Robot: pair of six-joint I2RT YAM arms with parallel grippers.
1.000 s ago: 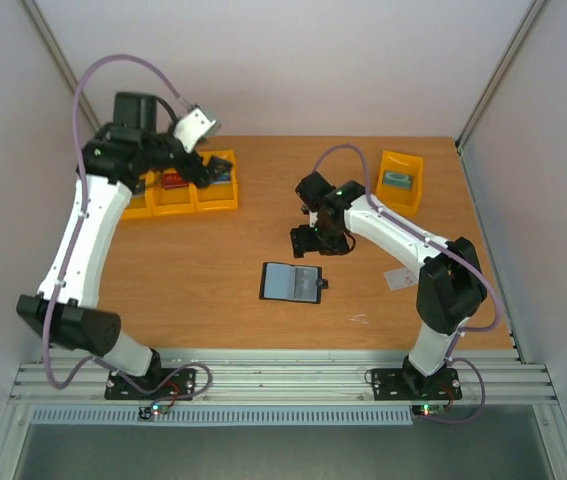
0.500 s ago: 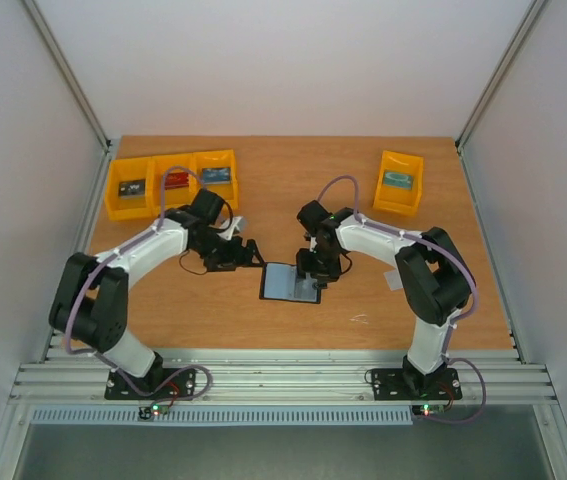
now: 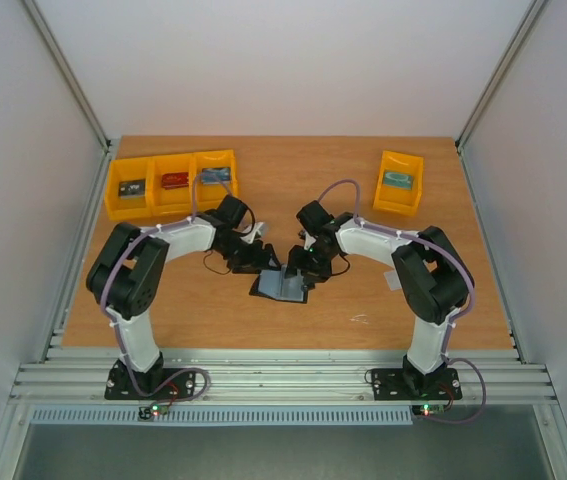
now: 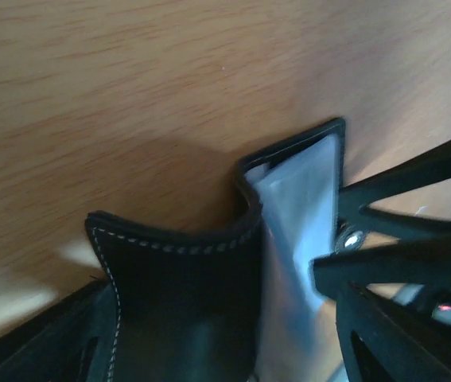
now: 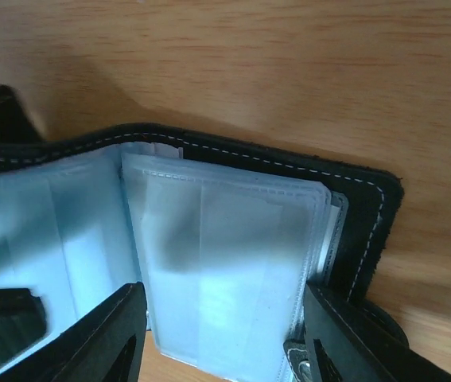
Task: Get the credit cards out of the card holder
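Note:
The card holder (image 3: 279,286) lies open mid-table, black outside with frosted blue-grey sleeves (image 5: 233,263), and its left cover (image 4: 185,302) curls up off the wood. My right gripper (image 3: 305,266) is part open across the sleeve stack, one finger against each side edge (image 5: 223,338). My left gripper (image 3: 263,258) is open, with the raised black cover standing between its fingers (image 4: 209,354). The right gripper's fingers (image 4: 416,175) show beside the sleeves in the left wrist view. No credit card shows plainly through the sleeves. A small whitish card (image 3: 393,280) lies on the table by the right arm.
A row of yellow bins (image 3: 171,184) stands at the back left, holding a dark, a red and a blue item. Another yellow bin (image 3: 400,182) with a blue item is at the back right. The two grippers are very close together over the holder.
The left arm swung from the back bins down to the holder's left side. The right gripper dropped onto the holder and narrowed on the sleeves. The holder shifted left and tilted.

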